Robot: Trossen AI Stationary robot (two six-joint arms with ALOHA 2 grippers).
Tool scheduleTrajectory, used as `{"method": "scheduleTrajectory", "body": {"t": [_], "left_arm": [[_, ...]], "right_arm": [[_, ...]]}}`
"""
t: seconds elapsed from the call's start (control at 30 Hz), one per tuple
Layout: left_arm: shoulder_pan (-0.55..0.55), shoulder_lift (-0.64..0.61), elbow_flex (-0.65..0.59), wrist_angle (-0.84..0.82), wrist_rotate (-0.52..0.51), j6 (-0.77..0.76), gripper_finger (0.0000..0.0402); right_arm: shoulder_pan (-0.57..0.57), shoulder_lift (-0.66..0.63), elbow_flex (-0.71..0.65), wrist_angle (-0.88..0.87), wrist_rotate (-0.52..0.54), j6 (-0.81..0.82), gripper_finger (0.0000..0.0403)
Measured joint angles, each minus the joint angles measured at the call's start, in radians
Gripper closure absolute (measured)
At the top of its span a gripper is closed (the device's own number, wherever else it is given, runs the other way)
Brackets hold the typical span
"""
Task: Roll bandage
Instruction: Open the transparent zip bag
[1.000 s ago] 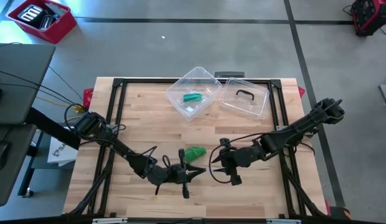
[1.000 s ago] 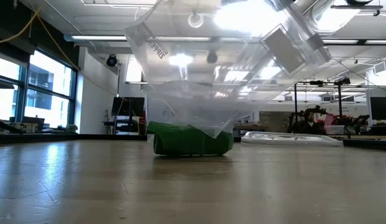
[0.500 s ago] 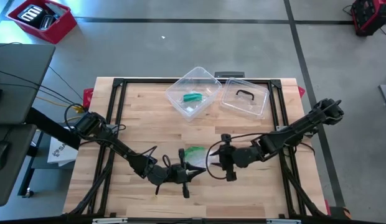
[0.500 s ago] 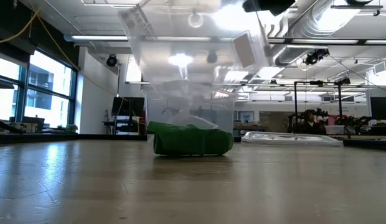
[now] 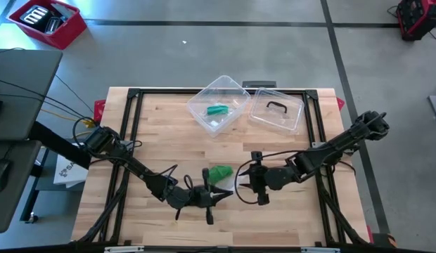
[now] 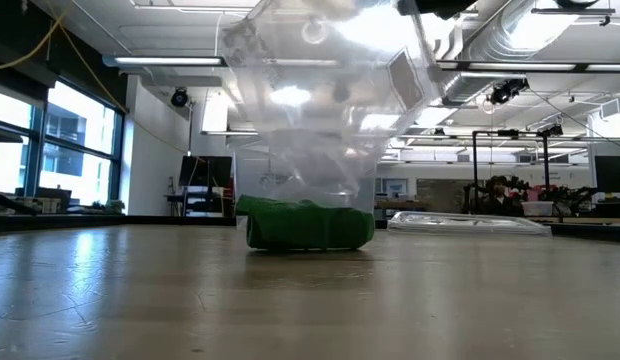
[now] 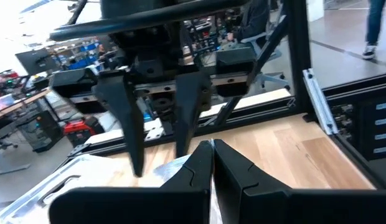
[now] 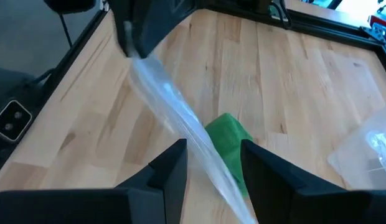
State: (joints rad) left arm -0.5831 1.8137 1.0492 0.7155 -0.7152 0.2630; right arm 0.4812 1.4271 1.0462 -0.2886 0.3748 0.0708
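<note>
A green bandage roll (image 5: 221,173) lies on its side on the wooden table, also in the low view (image 6: 308,228) and the right wrist view (image 8: 229,138). Above it hangs a clear plastic bag (image 6: 310,130), stretched as a strip (image 8: 174,106) between my two grippers. My left gripper (image 5: 219,197) is shut on the bag just near of the roll. My right gripper (image 5: 239,186) faces it from the right, fingers apart, with the bag running between them (image 8: 213,168). My left gripper pinches one end of the clear bag (image 8: 140,65) between its two shut fingers, coming level from the table's left. The bag is clear of the table and runs from there toward my right gripper. My right gripper has the bag's other end between its spread fingers (image 8: 174,165); whether they touch it I cannot tell.
A clear container (image 5: 218,105) with a green item inside stands at the far middle, its lid with a black handle (image 5: 276,110) to its right. Black frame rails (image 5: 133,95) border the table. Bare wood lies to the left and right.
My right gripper has turned at the wrist and edged toward the far side of the table. The bag has swung from a tilted, spread shape to hanging more upright over the roll. The bandage roll has stayed where it was.
</note>
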Motion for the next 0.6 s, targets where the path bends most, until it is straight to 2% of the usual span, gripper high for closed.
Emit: {"method": "scheduleTrajectory", "body": {"t": [0.6], "left_arm": [[0.001,0.0,0.0,0.0,0.01,-0.002,0.0401]], "right_arm": [[0.035,0.0,0.0,0.02,-0.027,-0.079,0.0263]]}}
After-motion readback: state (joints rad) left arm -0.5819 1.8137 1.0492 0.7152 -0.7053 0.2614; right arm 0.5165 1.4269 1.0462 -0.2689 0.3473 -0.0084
